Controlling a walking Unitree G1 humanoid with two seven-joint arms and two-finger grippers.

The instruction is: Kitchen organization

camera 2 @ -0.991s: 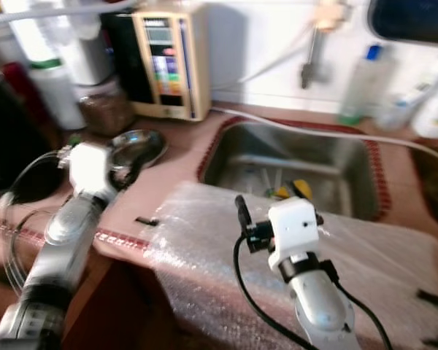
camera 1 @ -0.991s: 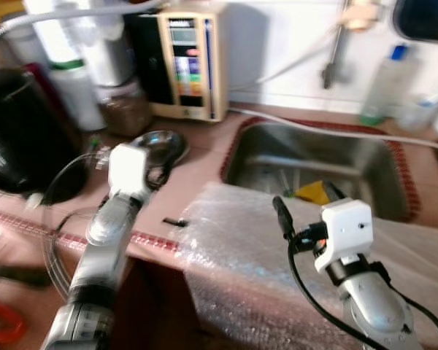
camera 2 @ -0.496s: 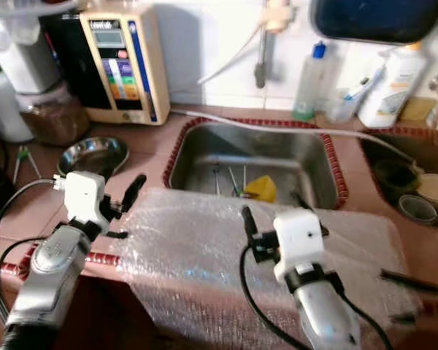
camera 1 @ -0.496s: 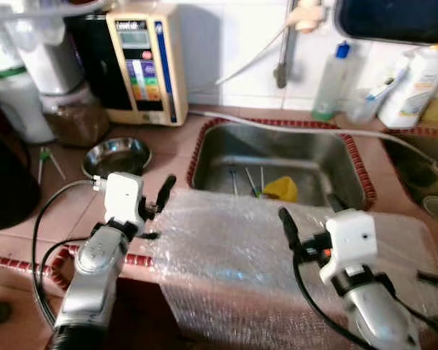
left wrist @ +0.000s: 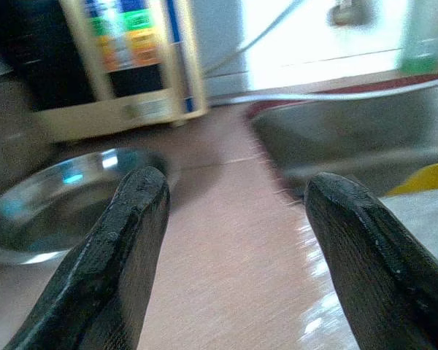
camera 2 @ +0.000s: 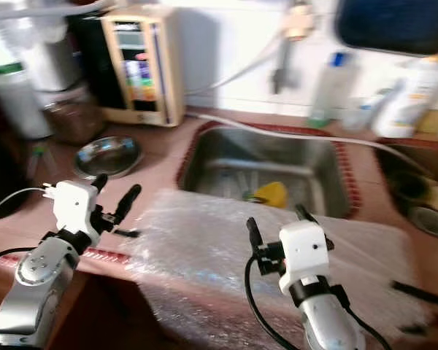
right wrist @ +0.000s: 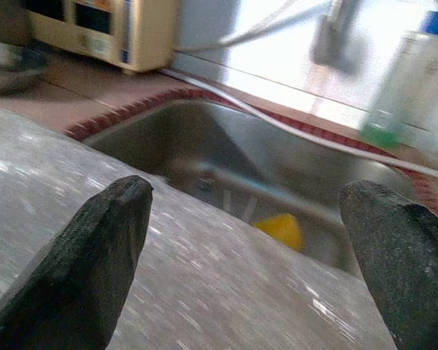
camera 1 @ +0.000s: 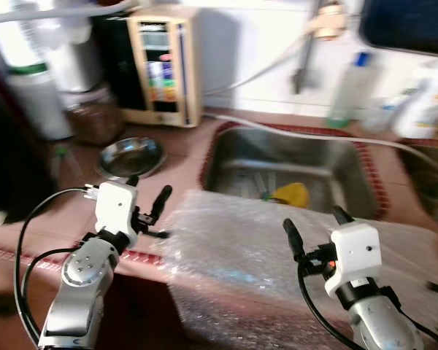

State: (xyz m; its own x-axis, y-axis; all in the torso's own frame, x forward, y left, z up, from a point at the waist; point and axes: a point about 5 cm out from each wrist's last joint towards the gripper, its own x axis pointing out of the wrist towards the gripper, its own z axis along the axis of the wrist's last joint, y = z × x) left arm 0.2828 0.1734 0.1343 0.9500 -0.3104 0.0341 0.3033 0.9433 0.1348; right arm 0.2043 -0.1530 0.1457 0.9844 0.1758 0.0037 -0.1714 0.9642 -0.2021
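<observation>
A sheet of bubble wrap (camera 1: pixel 248 255) is draped over the counter's front edge, before the steel sink (camera 1: pixel 292 164). A yellow item (camera 1: pixel 292 194) and some utensils lie in the sink. A steel bowl (camera 1: pixel 131 155) sits on the counter left of the sink. My left gripper (camera 1: pixel 150 188) hovers open above the counter between the bowl and the wrap's left edge, holding nothing. In the left wrist view the bowl (left wrist: pixel 51 197) lies just beyond its fingers (left wrist: pixel 124 248). My right gripper (camera 1: pixel 312 219) hovers open over the wrap, pointing toward the sink, with nothing in it.
A beige water machine (camera 1: pixel 160 65), a jar of brown contents (camera 1: pixel 91 117) and a white container (camera 1: pixel 36 98) stand at the back left. Bottles (camera 1: pixel 350 87) line the wall behind the sink. A small black piece (camera 1: pixel 157 233) lies by the counter's front edge.
The head camera has swung, so the whole scene shifted and is blurred. Since a second ago the left gripper has come back from over the bowl toward the wrap's left edge. Both grippers stay open.
</observation>
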